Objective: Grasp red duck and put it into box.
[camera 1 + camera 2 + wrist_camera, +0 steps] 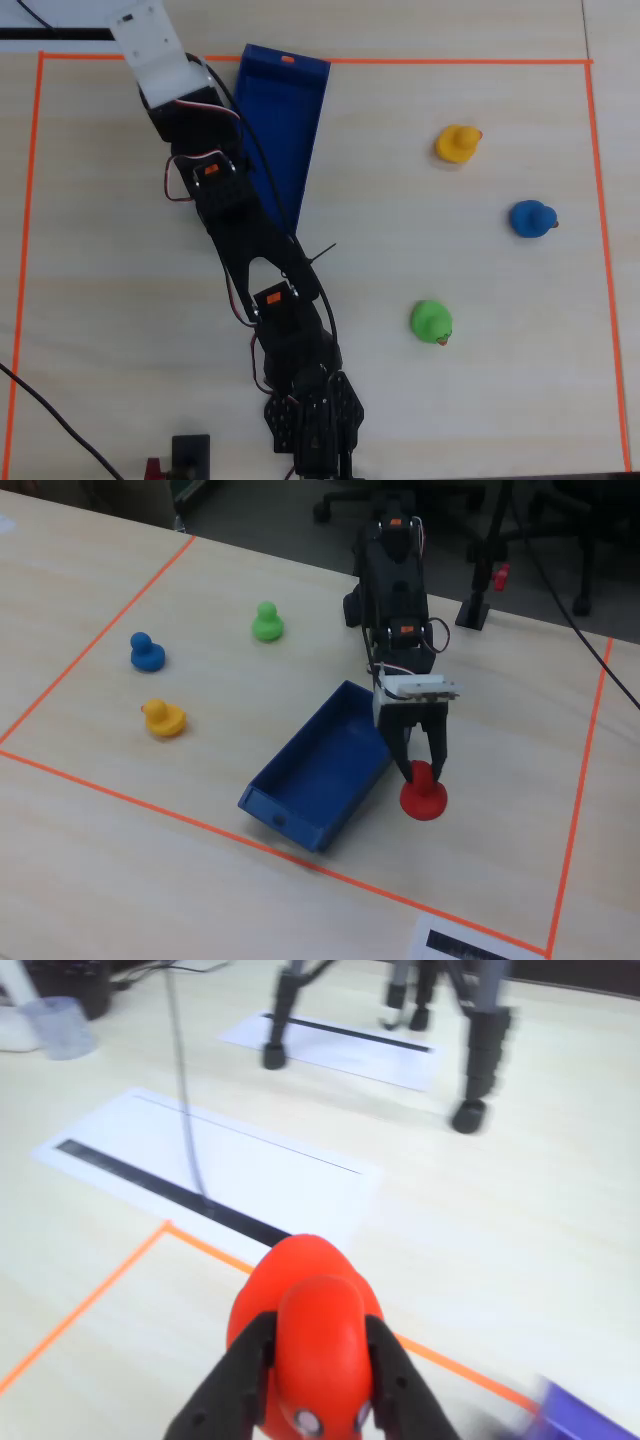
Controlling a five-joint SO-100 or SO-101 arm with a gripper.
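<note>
From overhead, your arm [250,250] stretches from the bottom edge toward 11 o'clock, crossing the left side of the blue box [285,125]. The yellow duck [458,144], blue duck [531,218] and green duck [431,322] sit on the table [120,300] well apart at the right, inside the orange tape line [450,62]. The red duck and the jaws are hidden here under the white camera mount.

At the wrist, the gripper [318,1370] has its jaws pressed against both sides of the red duck [312,1325], holding it at 6 o'clock in the frame, with the tape line running behind it.

In the fixed view, your gripper [422,768] points out nearly level, its jaws closed on the head of the red duck [424,796], which is just beside the box [310,775] at its 3 o'clock, outside the box wall. The duck is held up clear of the table.
</note>
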